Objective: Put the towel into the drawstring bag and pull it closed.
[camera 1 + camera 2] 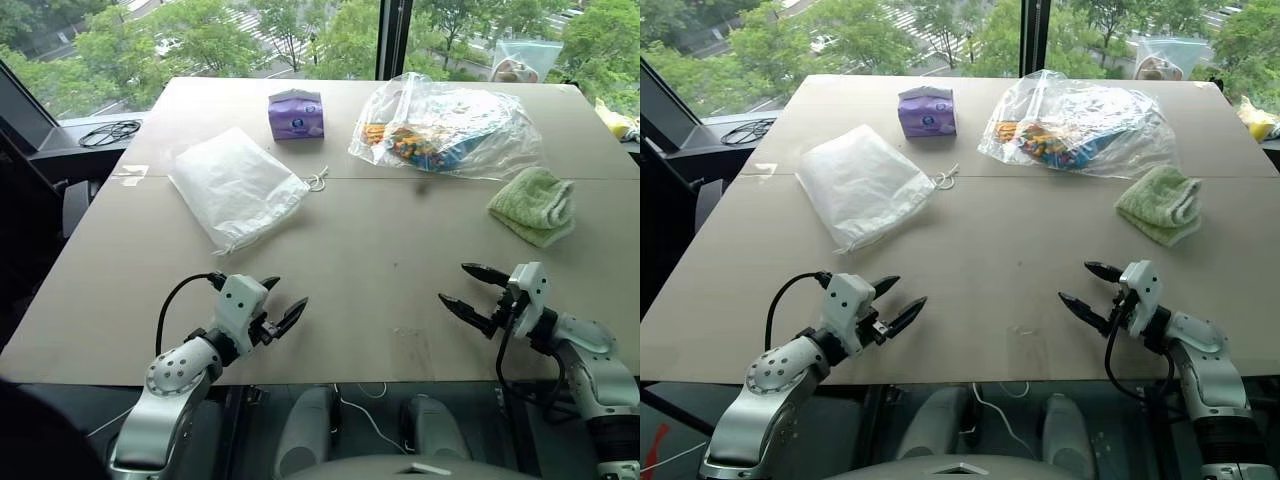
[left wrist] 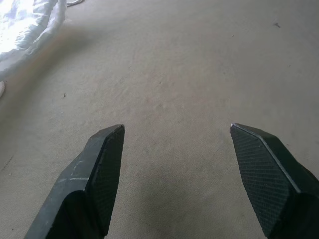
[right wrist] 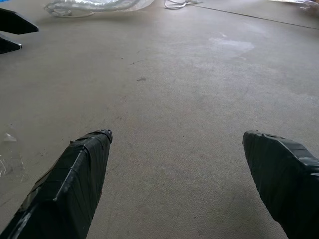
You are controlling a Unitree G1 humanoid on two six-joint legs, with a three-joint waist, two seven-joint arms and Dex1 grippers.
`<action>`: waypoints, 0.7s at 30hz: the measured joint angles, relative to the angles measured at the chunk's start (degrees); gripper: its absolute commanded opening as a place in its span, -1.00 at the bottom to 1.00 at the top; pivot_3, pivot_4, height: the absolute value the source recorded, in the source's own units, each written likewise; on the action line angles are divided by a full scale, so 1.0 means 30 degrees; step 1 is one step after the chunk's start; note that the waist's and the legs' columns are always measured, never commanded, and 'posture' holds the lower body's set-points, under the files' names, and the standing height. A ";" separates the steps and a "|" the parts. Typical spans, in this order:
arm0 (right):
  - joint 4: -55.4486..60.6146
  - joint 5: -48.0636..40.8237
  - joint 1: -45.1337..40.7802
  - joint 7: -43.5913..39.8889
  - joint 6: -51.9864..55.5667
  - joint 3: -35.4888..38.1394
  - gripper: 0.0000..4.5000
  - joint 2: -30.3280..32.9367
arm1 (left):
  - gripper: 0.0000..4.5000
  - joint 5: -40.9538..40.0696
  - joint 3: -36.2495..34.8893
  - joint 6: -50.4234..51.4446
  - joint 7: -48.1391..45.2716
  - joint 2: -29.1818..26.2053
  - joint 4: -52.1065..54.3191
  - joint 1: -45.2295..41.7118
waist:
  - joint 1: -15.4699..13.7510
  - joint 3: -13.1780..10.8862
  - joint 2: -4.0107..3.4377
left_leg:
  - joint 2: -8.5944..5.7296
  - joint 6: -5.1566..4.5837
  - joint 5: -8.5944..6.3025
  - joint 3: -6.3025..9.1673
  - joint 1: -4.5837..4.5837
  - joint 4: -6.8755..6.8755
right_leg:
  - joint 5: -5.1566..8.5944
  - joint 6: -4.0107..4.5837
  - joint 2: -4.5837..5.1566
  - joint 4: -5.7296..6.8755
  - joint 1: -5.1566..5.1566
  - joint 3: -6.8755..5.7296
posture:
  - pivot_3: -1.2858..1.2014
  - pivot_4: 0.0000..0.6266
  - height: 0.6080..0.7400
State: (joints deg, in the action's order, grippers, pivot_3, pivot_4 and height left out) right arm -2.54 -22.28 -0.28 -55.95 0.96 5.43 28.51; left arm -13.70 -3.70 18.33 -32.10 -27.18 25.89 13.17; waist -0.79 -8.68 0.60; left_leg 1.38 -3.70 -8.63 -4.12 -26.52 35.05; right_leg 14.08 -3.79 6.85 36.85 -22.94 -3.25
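Both pincers hover wide and empty over the near desk (image 1: 360, 270), left pincer (image 1: 284, 304), right pincer (image 1: 463, 285), towel (image 1: 534, 204) far right, drawstring bag (image 1: 236, 186) lying flat far left, so stuffing could just shove its closed mouth away.

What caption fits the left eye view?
Both open grippers hover over the table; towel and bag lie apart.
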 measured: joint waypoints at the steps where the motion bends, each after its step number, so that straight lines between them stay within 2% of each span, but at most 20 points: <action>1: 0.0000 0.0000 0.0001 0.0001 -0.0003 0.0000 1.00 0.0000 | 0.53 0.0006 0.0001 0.0000 0.0008 0.0000 -0.0001 -0.0004 | 0.0000 0.0000 -0.0001 | 0.0000 0.0000 0.0000 0.0001 0.0000 0.0000 | 0.0000 0.0000 0.0000 0.0000 0.0000 0.0001 | 0.03 -0.52 0.99; 21: -0.0103 0.0022 -0.0240 0.0038 -0.0420 -0.0051 1.00 -0.0177 | 0.53 -0.0739 -0.0108 0.0146 -0.0381 0.0081 -0.0265 -0.0594 | 0.0001 -0.0001 -0.0001 | 0.0000 0.0000 -0.0001 0.0001 -0.0001 -0.0002 | 0.0001 0.0000 0.0008 -0.0001 -0.0003 0.0003 | 0.03 -0.52 0.99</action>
State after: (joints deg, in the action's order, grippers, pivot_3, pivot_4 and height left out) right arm -2.84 -22.21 -0.99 -55.83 -0.30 5.28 27.98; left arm -15.92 -4.03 18.77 -33.25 -26.94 25.10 11.39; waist -0.78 -8.69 0.60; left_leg 1.38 -3.70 -8.64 -4.12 -26.53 35.04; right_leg 14.08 -3.79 6.88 36.85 -22.95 -3.24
